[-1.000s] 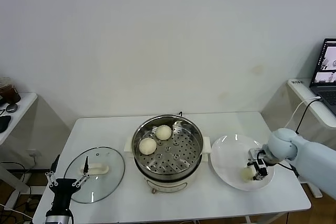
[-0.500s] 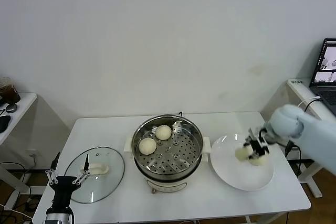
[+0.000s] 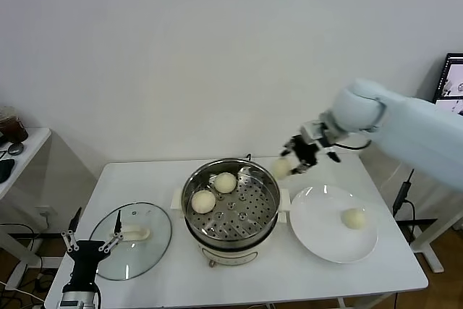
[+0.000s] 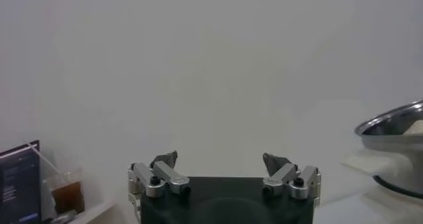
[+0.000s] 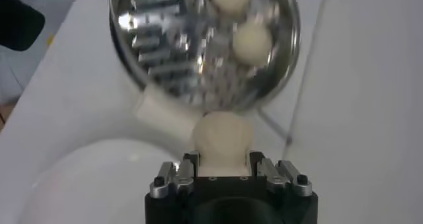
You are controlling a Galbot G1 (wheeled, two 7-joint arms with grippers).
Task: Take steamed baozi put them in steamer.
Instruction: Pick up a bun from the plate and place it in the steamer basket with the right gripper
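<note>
My right gripper [image 3: 292, 163] is shut on a cream-white steamed baozi [image 3: 281, 168], held in the air just past the right rim of the steamer [image 3: 272, 187]. In the right wrist view that baozi [image 5: 222, 137] sits between the fingers [image 5: 188, 159], just short of the steamer [image 5: 132, 27]. Two baozi [image 3: 203, 201] [image 3: 225, 182] lie on the perforated tray at its back left. One more baozi [image 3: 352, 218] rests on the white plate [image 3: 316, 233]. My left gripper [image 3: 92, 244] hangs open at the table's front left corner, beside the lid.
A round glass lid [image 3: 155, 247] with a white handle lies left of the steamer. A side table [image 3: 22, 146] with a cup stands at far left, and a desk with a laptop [image 3: 452, 85] at far right.
My right gripper closed on a baozi on the plate, lifted it and carried it up and left toward the steamer. The left arm stayed put.
</note>
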